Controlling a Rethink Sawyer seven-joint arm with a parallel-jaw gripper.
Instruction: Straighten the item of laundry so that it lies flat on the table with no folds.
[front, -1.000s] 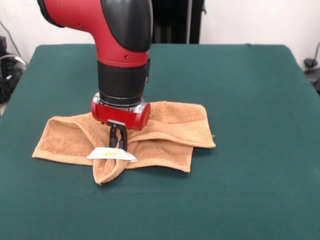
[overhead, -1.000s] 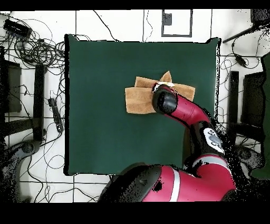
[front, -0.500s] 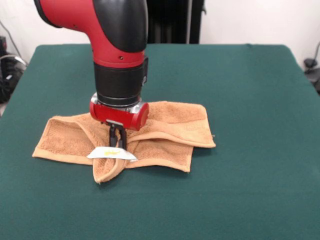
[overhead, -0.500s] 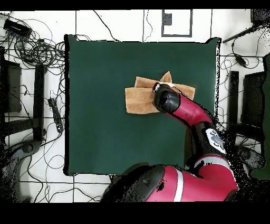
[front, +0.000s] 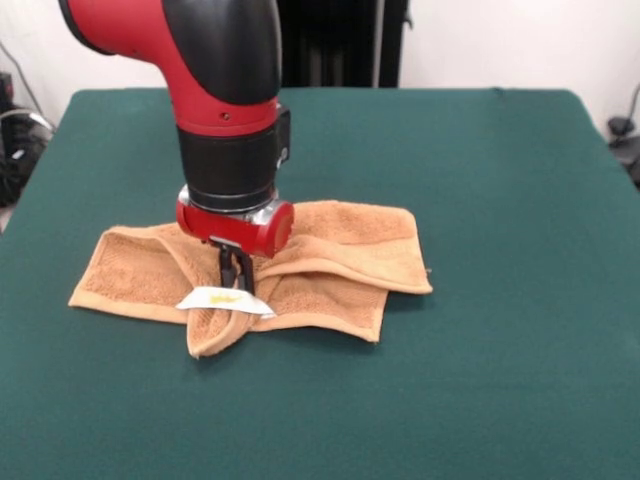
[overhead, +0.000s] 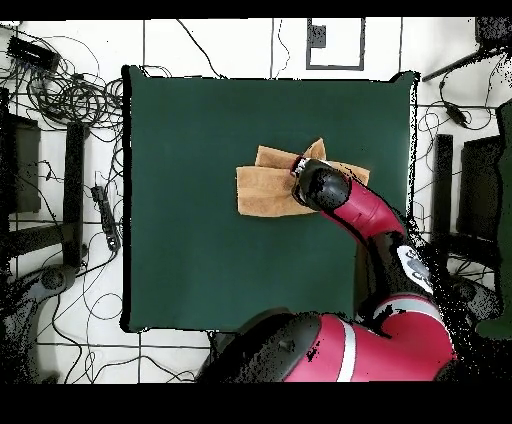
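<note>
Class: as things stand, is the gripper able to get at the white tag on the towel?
Probably yes: the gripper stands on the towel right behind the tag, with nothing between them.

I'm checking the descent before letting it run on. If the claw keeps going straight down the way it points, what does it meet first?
The towel. The claw points down into its bunched middle fold, just behind the white tag; the cloth hides its tips. The table lies under the cloth.

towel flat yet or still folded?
Still folded: the towel shows overlapping layers, and a doubled flap beneath the white tag sticks out toward the camera.
</note>
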